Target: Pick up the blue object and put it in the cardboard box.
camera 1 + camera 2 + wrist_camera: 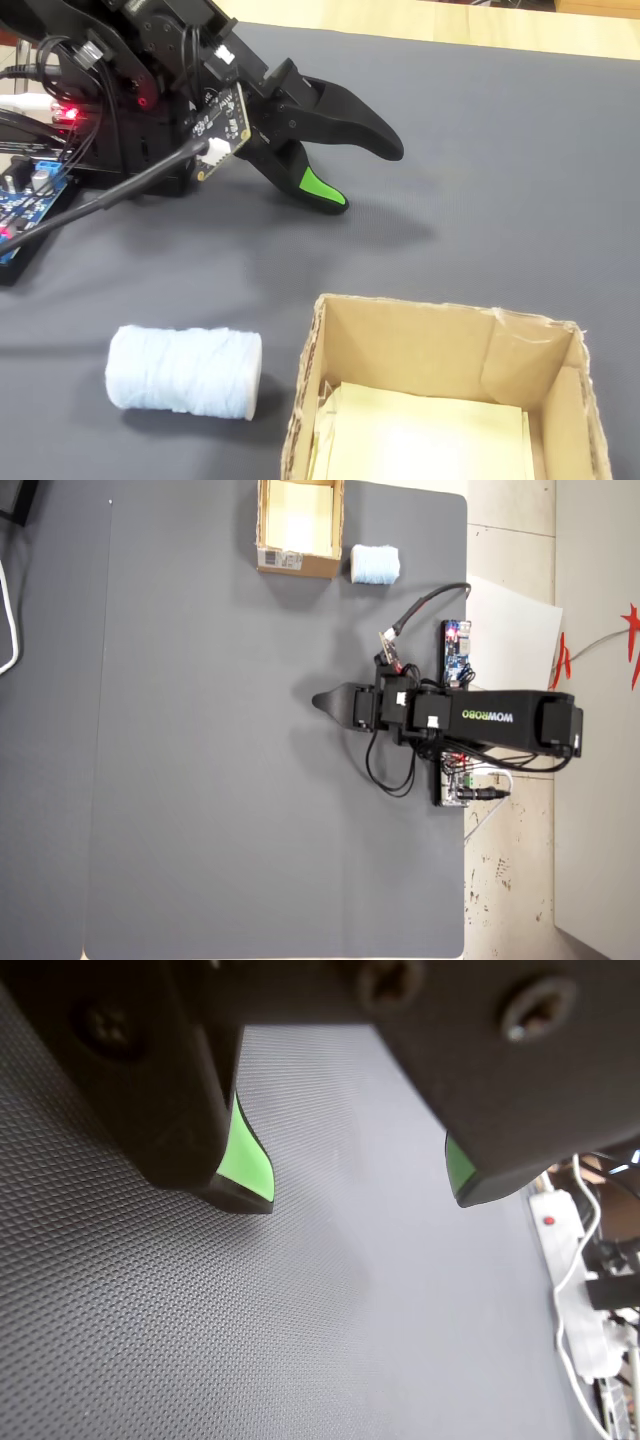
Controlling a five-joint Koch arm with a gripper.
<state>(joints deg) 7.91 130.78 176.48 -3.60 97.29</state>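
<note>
Showing one blue object (184, 371), one cardboard box (440, 338)

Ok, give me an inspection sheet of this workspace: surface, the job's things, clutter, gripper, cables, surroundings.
Surface: dark grey textured mat, bare over most of its area.
Blue object: pale blue roll lying on its side on the mat beside the box, untouched.
Cardboard box: cardboard box open-topped, pale yellowish inside, nothing else in it; barcode label on an outer side in the overhead view.
Clutter: nothing seen on the mat beyond the job's things.
Gripper: gripper open, empty, green pads showing, above bare mat, away from the roll.
Cables: black cable looping from the arm; white cable at the mat's edge.
Surroundings: blue circuit board with red light, white power strip, pale floor.
</note>
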